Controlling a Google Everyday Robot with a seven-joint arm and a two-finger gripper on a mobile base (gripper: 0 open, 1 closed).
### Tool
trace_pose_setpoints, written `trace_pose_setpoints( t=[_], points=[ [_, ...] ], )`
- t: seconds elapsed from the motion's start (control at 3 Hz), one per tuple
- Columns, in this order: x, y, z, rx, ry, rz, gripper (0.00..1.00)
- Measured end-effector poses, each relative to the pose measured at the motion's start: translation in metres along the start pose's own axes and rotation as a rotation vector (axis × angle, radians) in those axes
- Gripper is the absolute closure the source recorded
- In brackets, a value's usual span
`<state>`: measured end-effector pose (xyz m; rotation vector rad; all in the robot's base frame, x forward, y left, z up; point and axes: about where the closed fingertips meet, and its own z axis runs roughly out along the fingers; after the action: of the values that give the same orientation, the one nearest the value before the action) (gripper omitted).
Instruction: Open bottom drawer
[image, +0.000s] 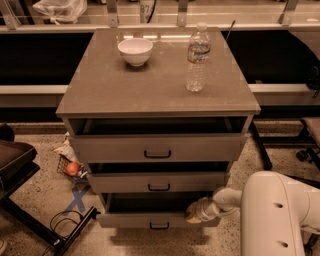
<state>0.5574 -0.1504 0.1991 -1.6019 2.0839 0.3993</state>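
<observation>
White rounded arm (274, 216) w/ dark dots (two); beige jaws at bottom drawer (145, 220).

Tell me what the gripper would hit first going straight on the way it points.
Probably the grey-beige flat-fronted bottom drawer: the gripper, low down, points at its front's top edge, though depth is unclear.

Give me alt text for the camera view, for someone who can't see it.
The robot's gripper is at the top right edge of the bottom drawer, which stands partly pulled out of a three-drawer cabinet. A white bowl and a water bottle stand on the cabinet top.
</observation>
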Motion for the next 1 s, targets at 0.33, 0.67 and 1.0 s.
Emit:
trace_pose_setpoints(
  t=[0.33, 0.67, 1.0],
  points=[
    [0.009, 0.025, -0.007, -0.019, 0.028, 0.011, 1.00],
    [0.015, 0.060, -0.006, -0.066, 0.043, 0.019, 1.00],
    [0.015, 0.060, -0.006, -0.066, 0.043, 0.019, 1.00]
  ],
)
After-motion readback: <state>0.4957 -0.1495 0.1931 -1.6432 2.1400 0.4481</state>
